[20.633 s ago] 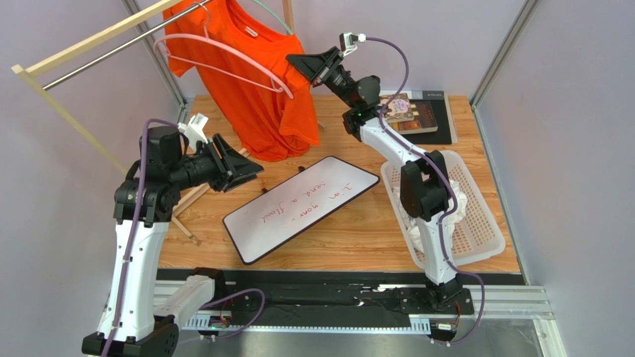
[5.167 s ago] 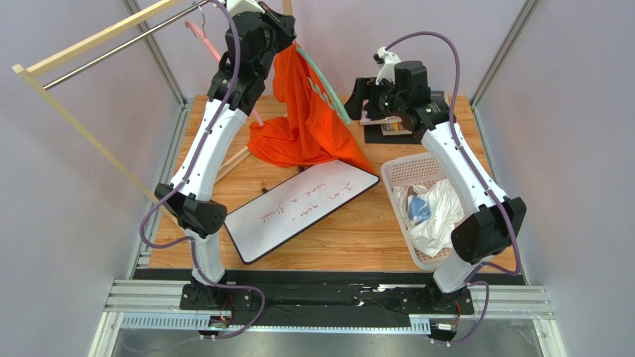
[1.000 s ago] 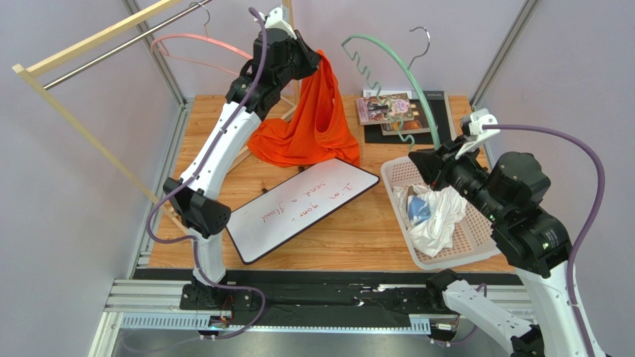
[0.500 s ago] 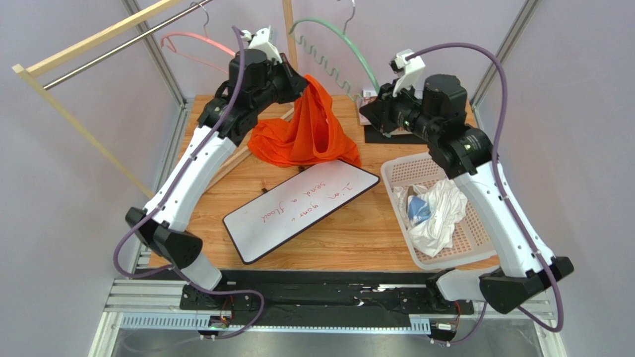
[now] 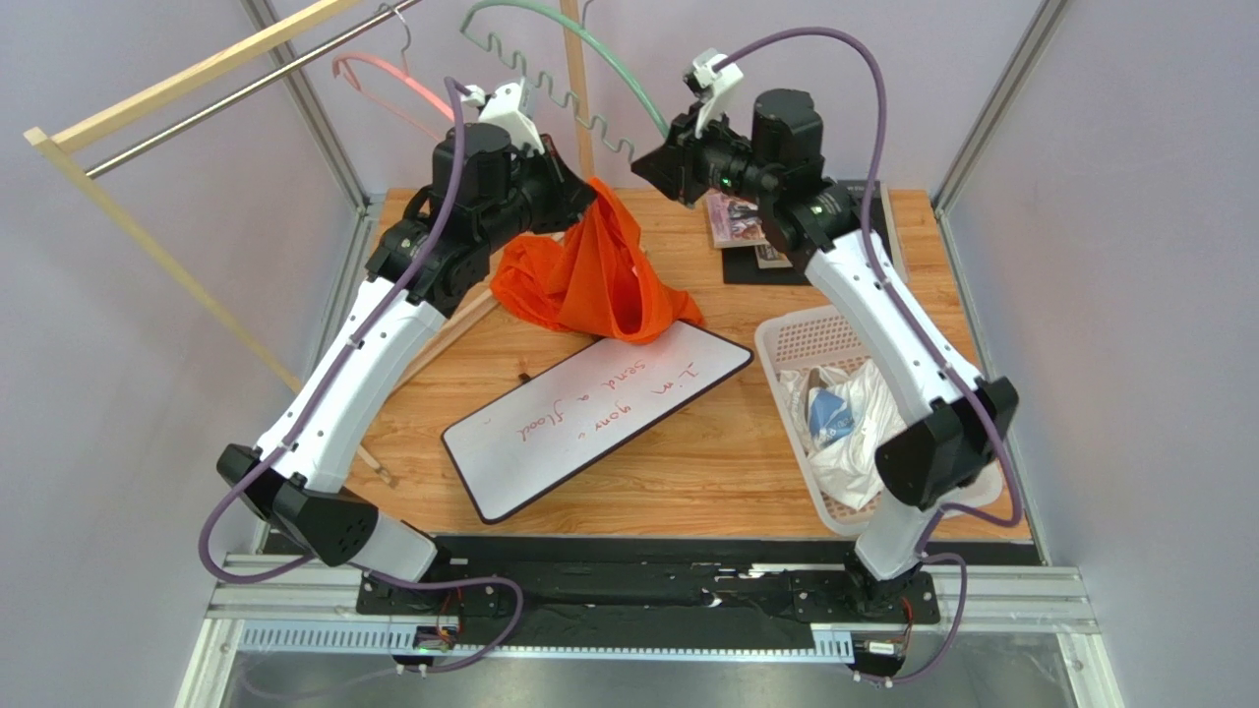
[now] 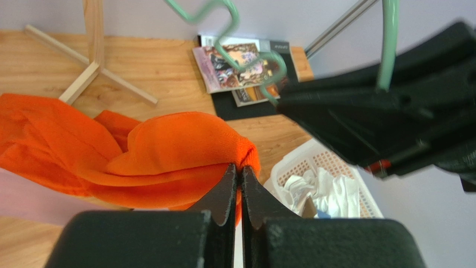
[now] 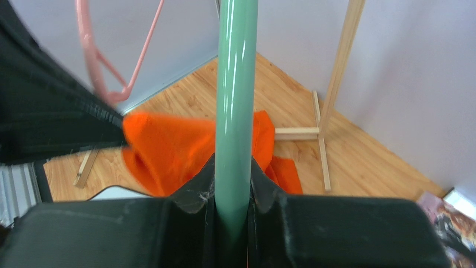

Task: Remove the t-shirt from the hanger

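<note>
T-shirt [image 5: 591, 283] now clear of green hanger [image 5: 569, 52], sagging lower from the pinch of left gripper [image 6: 237, 170]. Right gripper [image 7: 233, 162] swung hanger leftward, away from basket [image 5: 822, 348].

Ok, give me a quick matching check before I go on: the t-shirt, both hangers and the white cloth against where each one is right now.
Things:
1. orange t-shirt
2. green hanger
3. pink hanger
4. white cloth

Places:
a. lying in the basket
b. pinched in the left gripper, bunched above the table
c. hanging on the rail, no shirt on it
d. clamped in the right gripper, bare

Pairs: 1-b, 2-d, 3-c, 4-a
</note>
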Controlling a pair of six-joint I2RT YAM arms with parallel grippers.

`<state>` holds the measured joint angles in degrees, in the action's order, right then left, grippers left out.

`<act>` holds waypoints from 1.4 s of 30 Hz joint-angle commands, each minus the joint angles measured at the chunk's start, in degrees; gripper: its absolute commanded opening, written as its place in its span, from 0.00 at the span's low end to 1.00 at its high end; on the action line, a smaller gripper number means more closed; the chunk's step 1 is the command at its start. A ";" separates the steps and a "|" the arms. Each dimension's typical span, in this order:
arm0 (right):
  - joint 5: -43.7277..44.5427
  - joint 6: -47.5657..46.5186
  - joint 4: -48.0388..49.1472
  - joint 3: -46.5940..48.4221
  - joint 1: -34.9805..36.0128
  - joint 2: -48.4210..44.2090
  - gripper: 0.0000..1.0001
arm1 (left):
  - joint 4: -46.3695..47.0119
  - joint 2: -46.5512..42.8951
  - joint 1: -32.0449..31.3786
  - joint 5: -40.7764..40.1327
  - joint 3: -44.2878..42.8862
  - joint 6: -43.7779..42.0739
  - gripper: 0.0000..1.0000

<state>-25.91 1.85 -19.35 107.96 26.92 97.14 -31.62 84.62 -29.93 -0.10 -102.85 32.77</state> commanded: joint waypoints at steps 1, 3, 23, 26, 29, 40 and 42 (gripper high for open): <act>-3.17 0.87 9.24 10.48 -0.02 6.55 0.00 | 1.12 -3.14 -0.21 0.28 1.51 -0.78 0.00; -3.44 2.01 10.20 13.05 -0.02 10.50 0.00 | 1.12 -3.76 -0.21 0.19 2.82 -0.69 0.00; -6.17 8.61 15.92 26.24 1.91 23.70 0.00 | 2.52 -7.89 -1.00 -1.66 7.84 1.06 0.00; -6.61 9.05 15.58 29.32 2.44 25.89 0.00 | 2.52 -7.98 -1.00 -1.92 7.93 1.15 0.00; -7.13 9.14 15.58 31.08 2.97 27.57 0.00 | 2.61 -8.07 -1.00 -2.27 7.84 1.15 0.00; -6.44 8.53 16.37 34.85 4.37 32.66 0.00 | 2.26 -7.89 -1.00 -2.80 7.40 0.71 0.00; -5.73 7.47 15.84 35.91 4.63 33.46 0.00 | 2.17 -7.80 -1.00 -2.89 7.40 0.80 0.00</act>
<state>-32.45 10.66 -8.38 138.93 30.79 129.73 -31.97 78.50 -30.68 -2.46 -94.61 33.32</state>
